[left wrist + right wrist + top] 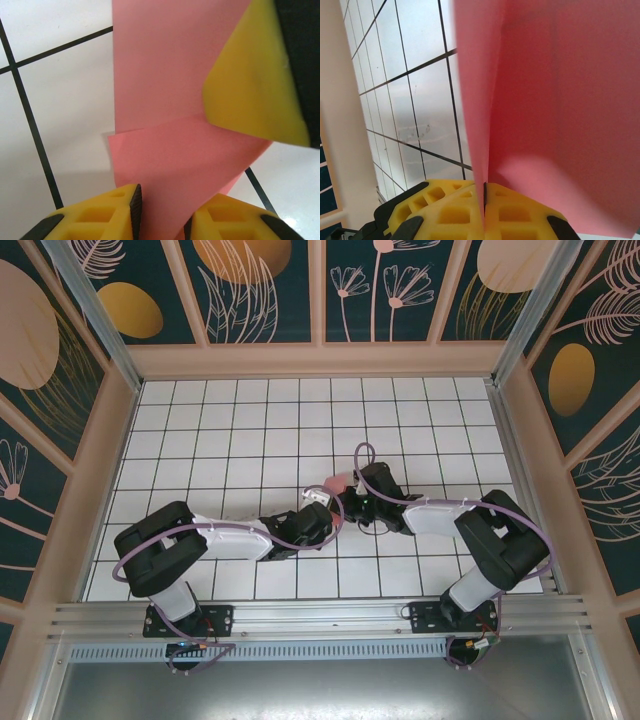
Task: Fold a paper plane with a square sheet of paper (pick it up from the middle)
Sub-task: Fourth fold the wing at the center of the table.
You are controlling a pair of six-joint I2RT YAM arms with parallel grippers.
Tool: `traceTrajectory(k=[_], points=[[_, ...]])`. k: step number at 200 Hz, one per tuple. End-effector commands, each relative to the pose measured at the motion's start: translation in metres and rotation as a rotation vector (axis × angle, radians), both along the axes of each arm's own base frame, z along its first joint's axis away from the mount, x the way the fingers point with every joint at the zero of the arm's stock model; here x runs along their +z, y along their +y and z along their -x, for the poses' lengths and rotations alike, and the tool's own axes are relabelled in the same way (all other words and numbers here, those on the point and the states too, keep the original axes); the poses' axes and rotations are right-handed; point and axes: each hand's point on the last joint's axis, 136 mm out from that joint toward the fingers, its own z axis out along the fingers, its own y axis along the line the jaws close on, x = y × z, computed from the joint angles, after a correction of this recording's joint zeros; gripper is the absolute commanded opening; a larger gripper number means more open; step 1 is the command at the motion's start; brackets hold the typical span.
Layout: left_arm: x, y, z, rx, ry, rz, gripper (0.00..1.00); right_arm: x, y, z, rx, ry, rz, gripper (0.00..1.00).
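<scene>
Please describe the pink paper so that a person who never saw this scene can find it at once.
Find the white gridded table, then its middle, where the left gripper and the right gripper meet. The folded salmon-pink sheet of paper rises between them, the only pink thing on the white tiles.

White grid-tiled table (250,430), dark teal floral wall panels (270,290), beige frame (320,360), aluminium rail (320,615) at near edge.

paper (338,483) between | left claw (161,200) at left | right claw (485,192) at right
</scene>
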Motion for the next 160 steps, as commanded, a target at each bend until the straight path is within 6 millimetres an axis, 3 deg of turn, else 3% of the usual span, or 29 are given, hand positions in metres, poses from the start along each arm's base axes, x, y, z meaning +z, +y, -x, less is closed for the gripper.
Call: traceTrajectory(k=[1,15,51,83,131,160], points=[[0.004,0.004,0.0,0.003,-0.013,-0.015,0.28,0.002,0.001,-0.005,-0.011,0.016,0.003,0.05],[0.003,0.003,0.0,0.001,-0.01,-0.013,0.36,0.002,0.001,-0.004,-0.009,0.015,0.004,0.05],[0.018,-0.004,0.0,-0.01,-0.021,0.042,0.44,-0.001,0.0,-0.004,-0.01,0.021,0.01,0.05],[0.03,-0.008,0.0,-0.017,-0.035,0.081,0.46,-0.001,0.001,-0.005,-0.009,0.02,0.011,0.05],[0.03,-0.003,0.002,-0.015,-0.036,0.071,0.48,-0.001,0.001,-0.006,-0.008,0.019,0.014,0.05],[0.042,0.0,0.007,-0.028,-0.047,0.11,0.57,0.001,0.002,-0.007,-0.006,0.016,0.009,0.05]])
